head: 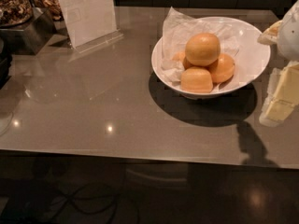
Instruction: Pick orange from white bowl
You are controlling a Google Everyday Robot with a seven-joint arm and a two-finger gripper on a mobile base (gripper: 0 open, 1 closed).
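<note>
In the camera view, the bowl (254,55) stands on the far right part of the surface (93,106), lined with crumpled paper (175,29). The orange (202,49) sits on top of the pile, resting on three smaller fruits (196,80), so its upper half is bare and open to a grasp from above. The hand (281,94) hangs at the right edge of the picture, just beside the bowl's rim and not touching any fruit. It holds nothing, and it is wide open. A placard (86,13) stands well apart at the far left.

The step in hand looks like the approach. To do it well, the hand should move left over the rim, centre above the orange, and come down straight. It should close across the widest part, staying clear of the fruits beneath and of loose paper. A smooth, round skin may slip, so a centred grip matters.
</note>
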